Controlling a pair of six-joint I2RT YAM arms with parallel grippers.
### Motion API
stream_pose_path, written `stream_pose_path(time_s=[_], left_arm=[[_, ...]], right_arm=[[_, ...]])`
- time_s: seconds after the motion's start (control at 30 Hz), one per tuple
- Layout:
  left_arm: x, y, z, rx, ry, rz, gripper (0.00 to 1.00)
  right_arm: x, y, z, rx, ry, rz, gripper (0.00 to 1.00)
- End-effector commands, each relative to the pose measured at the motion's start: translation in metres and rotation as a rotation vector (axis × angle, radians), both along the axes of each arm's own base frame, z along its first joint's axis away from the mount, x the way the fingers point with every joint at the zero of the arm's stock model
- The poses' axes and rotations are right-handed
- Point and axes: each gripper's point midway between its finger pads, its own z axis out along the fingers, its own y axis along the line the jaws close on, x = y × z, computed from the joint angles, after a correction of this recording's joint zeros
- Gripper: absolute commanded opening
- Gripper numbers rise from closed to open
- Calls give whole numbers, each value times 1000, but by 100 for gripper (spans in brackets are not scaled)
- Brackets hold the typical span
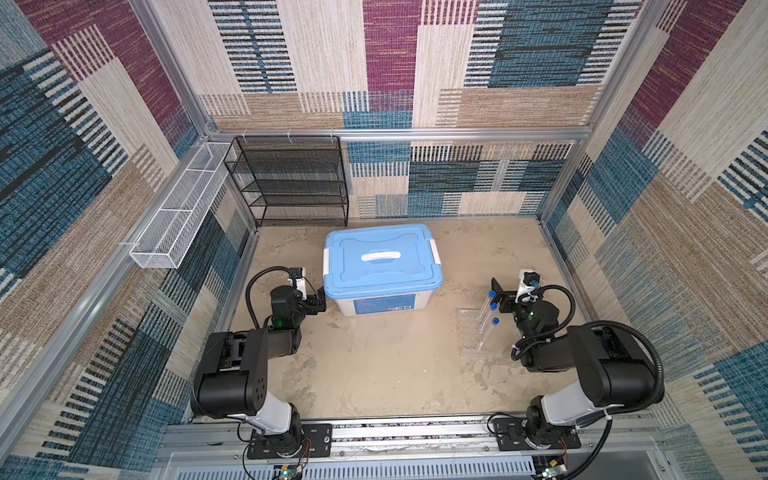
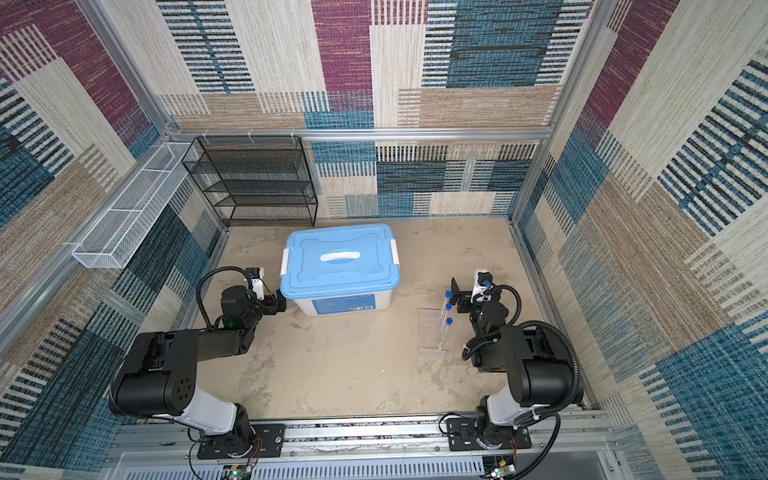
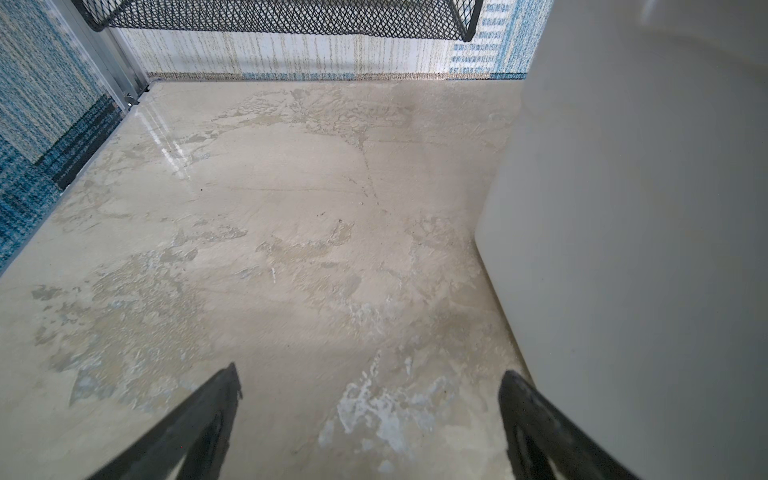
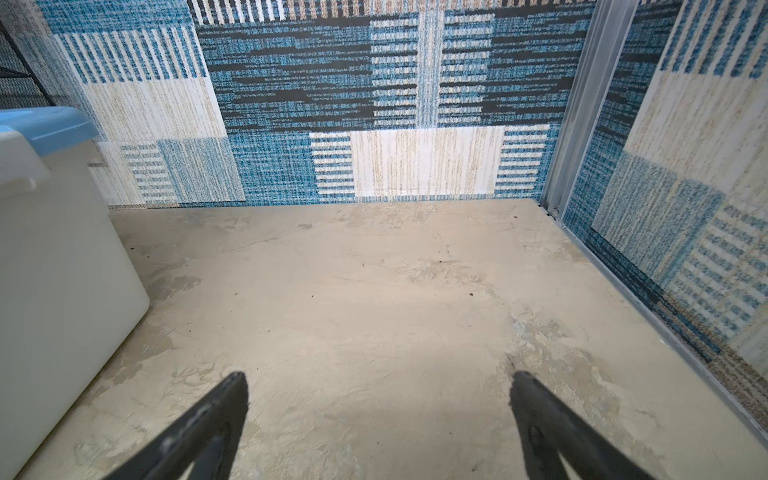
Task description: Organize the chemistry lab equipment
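Three clear test tubes with blue caps (image 1: pixel 493 307) (image 2: pixel 448 308) stand slanted in a clear tube rack (image 1: pixel 468 332) (image 2: pixel 428 332) on the right of the floor in both top views. My right gripper (image 1: pixel 509 291) (image 2: pixel 465 291) is just right of the tubes' caps, open, with only bare floor between its fingers in the right wrist view (image 4: pixel 378 376). My left gripper (image 1: pixel 309 299) (image 2: pixel 270 301) is beside the left wall of the bin, open and empty (image 3: pixel 370 374).
A big white bin (image 1: pixel 382 305) (image 3: pixel 644 208) (image 4: pixel 54 249) with a blue lid (image 2: pixel 340 259) sits mid-floor. A black mesh shelf (image 1: pixel 291 183) (image 3: pixel 270 14) stands at the back left. A white wire basket (image 1: pixel 174 220) hangs on the left wall.
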Motion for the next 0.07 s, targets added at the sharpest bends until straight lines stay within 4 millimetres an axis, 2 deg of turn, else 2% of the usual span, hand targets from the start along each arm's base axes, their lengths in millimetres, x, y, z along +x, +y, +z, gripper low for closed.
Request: stream_pose_path(time_s=[0.0,0.03], left_arm=[[2,-1,7,-2,-27,-6,99],[0,-1,8,0,-38,-5,99]], right_arm=[[1,0,10,0,-41,-2,99],[0,0,10,-1,-43,-1,99]])
